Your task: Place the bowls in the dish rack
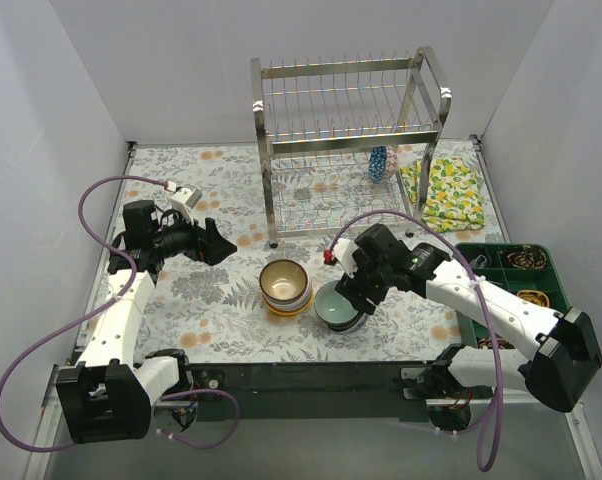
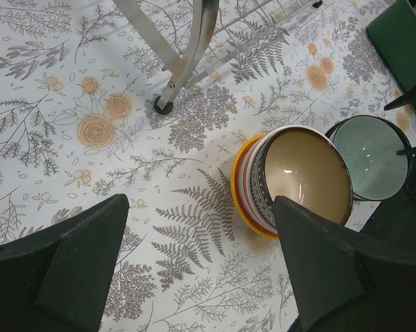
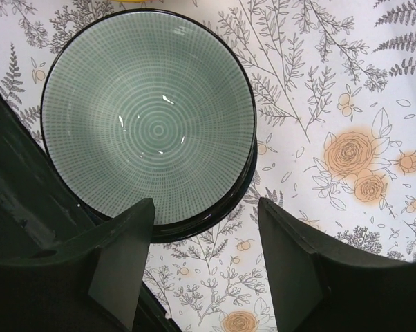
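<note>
- Top external view: the tall two-tier steel wire dish rack [image 1: 346, 110] stands at 12 o'clock on the flower-printed table [image 1: 181, 180], with one blue-patterned bowl [image 1: 379, 163] standing on edge in its lower tier
- The other bowls sit mid-table: a stack topped by a brown-glazed bowl [image 1: 285, 280] over a yellow one, and just beside it at its 4 o'clock a sea-green ribbed ceramic bowl [image 1: 333, 303] with a dark rim, which seems to nest on another dark bowl
- The right gripper [image 1: 359, 292] hovers over the sea-green bowl with its jaws spread and nothing in them; in the right wrist view one finger [image 3: 121, 259] overlaps the rim at 7 o'clock, while the other stands outside the bowl at 5 o'clock
- The left gripper [image 1: 216, 243] hangs at the stack's 10 o'clock, wide open and empty
- The step in hand looks like pinching the sea-green bowl's wall: lower until one finger is inside the rim and the other outside, then close on the top bowl alone so the one beneath is not dragged along
- Lift straight up, clear of the neighbouring stack, before swinging toward 12 o'clock, and tip the bowl on edge to slip it between the prongs
</note>
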